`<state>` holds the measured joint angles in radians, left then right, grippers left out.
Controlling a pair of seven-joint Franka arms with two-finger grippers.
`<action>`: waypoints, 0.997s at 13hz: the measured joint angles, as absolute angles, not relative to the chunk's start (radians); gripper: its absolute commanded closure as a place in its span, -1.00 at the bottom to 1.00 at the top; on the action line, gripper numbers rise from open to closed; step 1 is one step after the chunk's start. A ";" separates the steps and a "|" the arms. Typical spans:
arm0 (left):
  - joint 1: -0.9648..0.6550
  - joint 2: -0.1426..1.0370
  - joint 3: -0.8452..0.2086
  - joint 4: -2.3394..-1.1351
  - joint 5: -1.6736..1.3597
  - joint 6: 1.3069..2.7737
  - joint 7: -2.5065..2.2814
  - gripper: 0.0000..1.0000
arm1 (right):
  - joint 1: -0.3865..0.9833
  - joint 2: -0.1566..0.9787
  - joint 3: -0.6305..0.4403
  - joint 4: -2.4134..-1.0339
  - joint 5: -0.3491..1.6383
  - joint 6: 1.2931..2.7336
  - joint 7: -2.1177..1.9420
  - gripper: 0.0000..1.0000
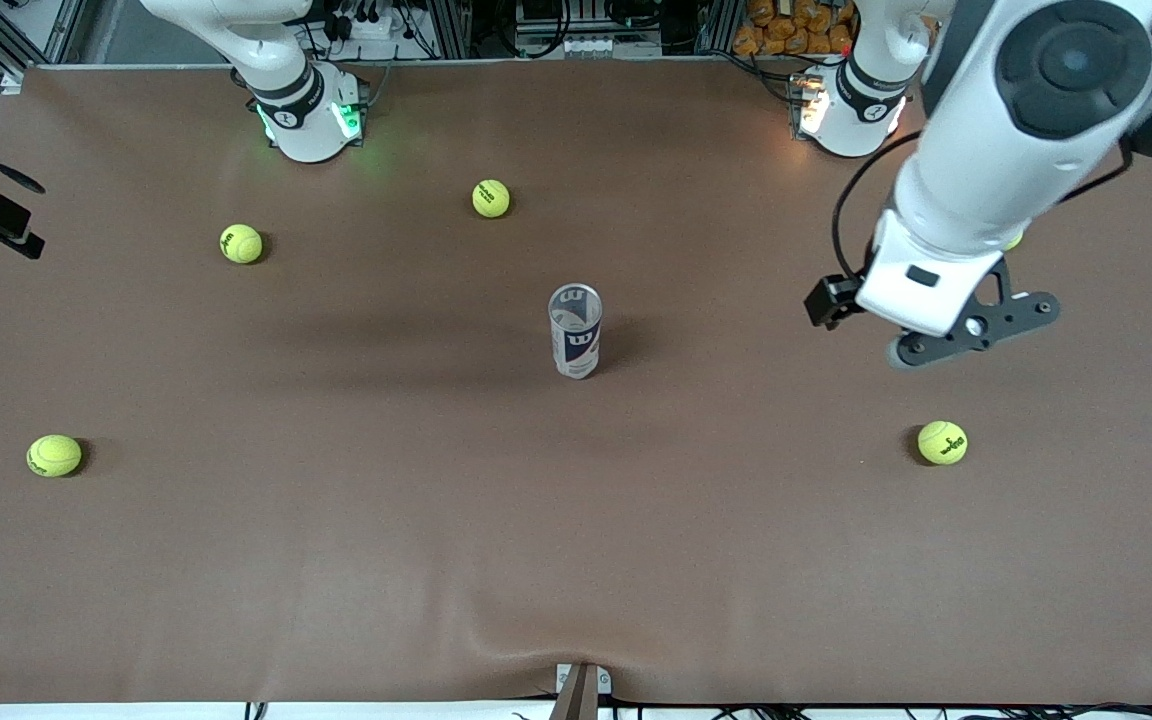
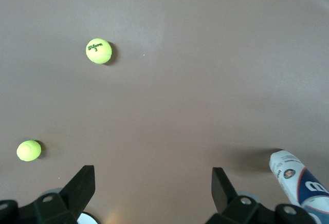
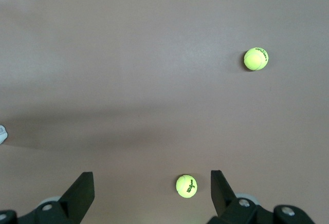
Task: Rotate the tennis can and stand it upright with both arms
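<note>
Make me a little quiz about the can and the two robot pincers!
1. True or false: the can is lying on its side.
2. Pick one: the left pincer hangs over the table, toward the left arm's end. It is A) open and empty, B) shut on the can, C) shut tight on nothing.
3. Fill in: the right pincer, over the table above a ball, has its fingers ____.
Key: 1 false, the can stands upright in the middle of the table; 2 A; 3 open.
</note>
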<state>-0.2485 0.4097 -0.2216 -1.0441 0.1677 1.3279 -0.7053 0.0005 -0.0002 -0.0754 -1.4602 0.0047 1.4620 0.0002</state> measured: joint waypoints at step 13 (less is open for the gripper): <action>-0.177 0.409 -0.225 -1.050 0.165 1.352 -0.607 -1.00 | -0.002 0.000 -0.078 -1.460 0.003 1.458 -0.001 -1.00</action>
<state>-0.1770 0.4087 -0.2247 -1.0504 0.1646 1.3520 -0.6074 -0.0018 -0.0002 -0.0782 -1.4603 0.0031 1.4580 -0.0007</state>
